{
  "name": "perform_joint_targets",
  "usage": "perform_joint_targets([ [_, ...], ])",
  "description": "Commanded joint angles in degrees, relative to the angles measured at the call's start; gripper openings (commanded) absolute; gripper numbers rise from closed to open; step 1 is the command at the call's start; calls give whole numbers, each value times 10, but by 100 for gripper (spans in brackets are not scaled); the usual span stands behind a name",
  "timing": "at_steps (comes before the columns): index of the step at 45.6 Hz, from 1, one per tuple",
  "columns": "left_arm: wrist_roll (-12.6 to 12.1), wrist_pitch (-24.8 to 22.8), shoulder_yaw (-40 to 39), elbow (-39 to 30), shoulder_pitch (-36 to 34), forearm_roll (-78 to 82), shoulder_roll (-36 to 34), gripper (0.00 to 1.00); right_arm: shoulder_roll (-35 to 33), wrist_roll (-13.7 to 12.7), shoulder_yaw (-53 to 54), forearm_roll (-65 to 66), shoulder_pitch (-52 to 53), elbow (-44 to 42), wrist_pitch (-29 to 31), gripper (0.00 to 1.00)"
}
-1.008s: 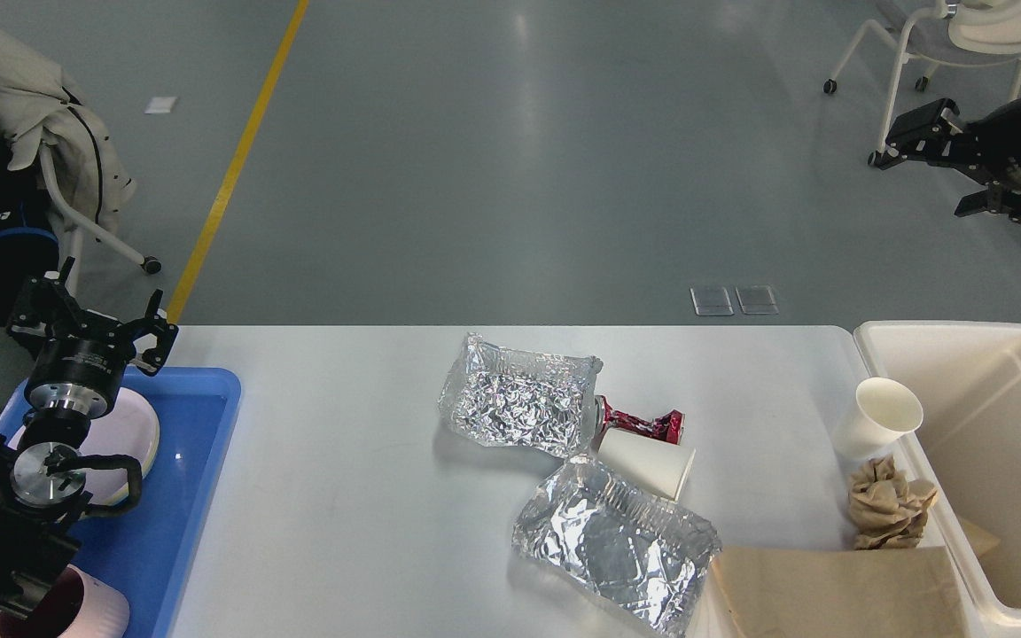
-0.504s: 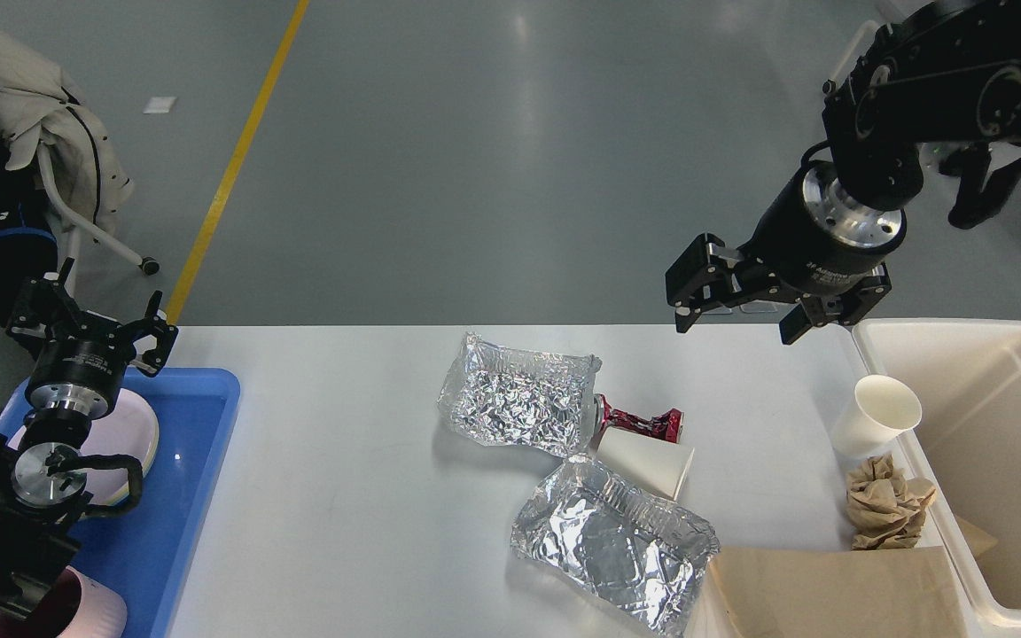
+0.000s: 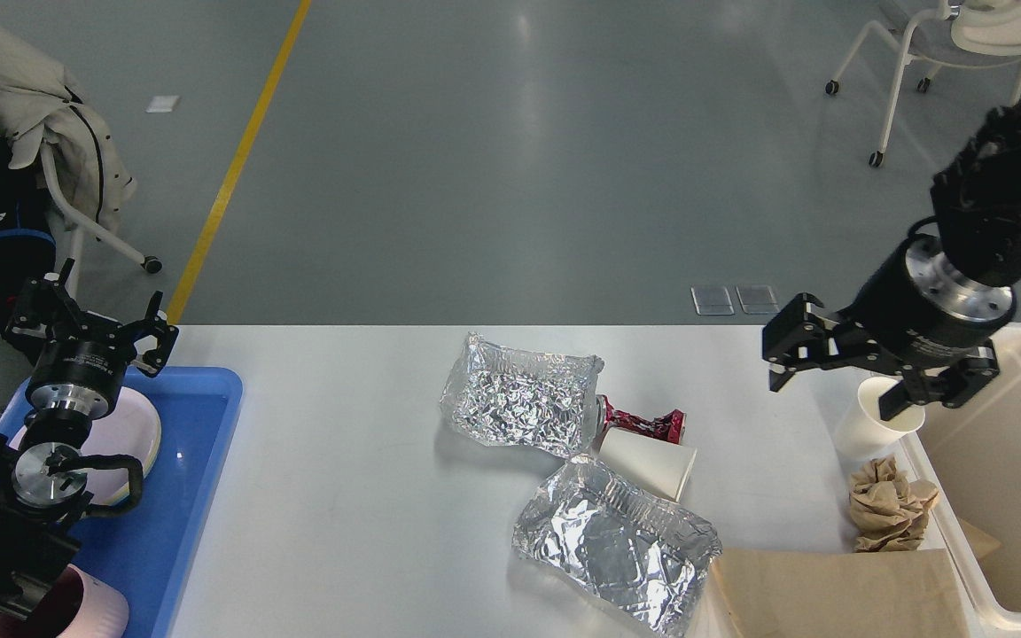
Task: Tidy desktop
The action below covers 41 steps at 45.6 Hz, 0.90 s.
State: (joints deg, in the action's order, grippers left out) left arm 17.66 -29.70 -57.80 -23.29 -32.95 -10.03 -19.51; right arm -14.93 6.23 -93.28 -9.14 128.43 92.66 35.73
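Beside desktop (image 3: 342, 496) edge, upright cup (image 3: 869, 421)

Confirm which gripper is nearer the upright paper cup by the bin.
Right gripper, open, high above the desktop. Left gripper is far across the desktop, above the blue tray.

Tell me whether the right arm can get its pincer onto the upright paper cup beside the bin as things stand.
Probably yes. The right pincer is open and hangs high up and off to the side of the upright paper cup, with nothing between them. The bin wall and crumpled brown paper sit close beside it, leaving little room.
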Motion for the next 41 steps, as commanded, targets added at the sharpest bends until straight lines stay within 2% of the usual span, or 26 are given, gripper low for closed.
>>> perform_joint_targets([
  [1, 0, 0, 0, 0, 0, 0, -1, 98, -56, -1, -39, -1, -28, 29, -21, 100],
  [8, -1, 0, 0, 0, 0, 0, 0, 98, -103, -1, -42, -52, -72, 55, -72, 100],
  [14, -1, 0, 0, 0, 0, 0, 0, 98, -88, -1, -31, -178, -157, 73, -173, 100],
  [18, -1, 0, 0, 0, 0, 0, -1, 98, -78, 0, -25, -221, -201, 73, -210, 100],
  [41, -1, 0, 0, 0, 0, 0, 0, 98, -79, 4, 30, -320, -321, 73, -220, 100],
])
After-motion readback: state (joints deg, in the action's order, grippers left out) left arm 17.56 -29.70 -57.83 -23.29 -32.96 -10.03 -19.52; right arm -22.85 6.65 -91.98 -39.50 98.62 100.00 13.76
